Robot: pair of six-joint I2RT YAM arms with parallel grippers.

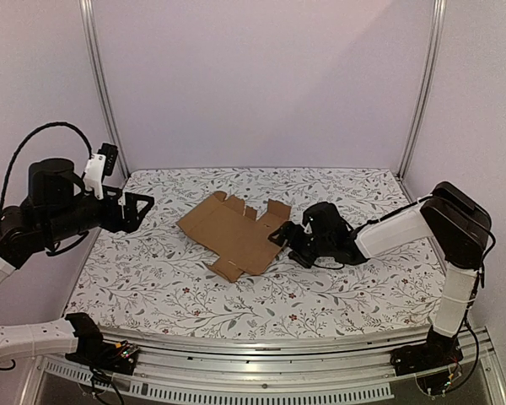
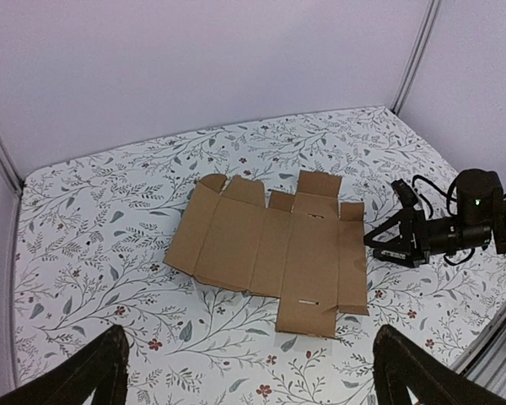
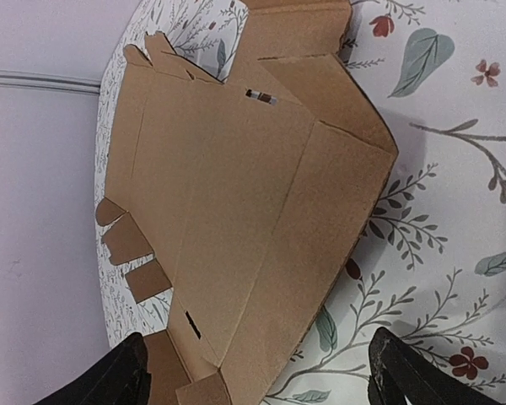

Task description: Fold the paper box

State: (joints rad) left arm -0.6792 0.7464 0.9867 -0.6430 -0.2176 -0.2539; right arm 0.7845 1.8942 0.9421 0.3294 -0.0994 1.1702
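Right fingers [image 3: 122, 375] spread wide, empty, just beside flat paper box [image 1: 236, 232]; left fingers [image 2: 88, 375] wide apart, empty, above tabletop [image 1: 152, 278].

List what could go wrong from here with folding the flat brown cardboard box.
1. The flat brown cardboard box lies loose on the floral cloth; a push from the open right gripper at its edge may slide it rather than lift a flap.
2. The left gripper hovers off the box, so nothing pins it.

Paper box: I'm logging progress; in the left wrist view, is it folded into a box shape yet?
No, the paper box lies spread flat on the table, with no panel standing up.
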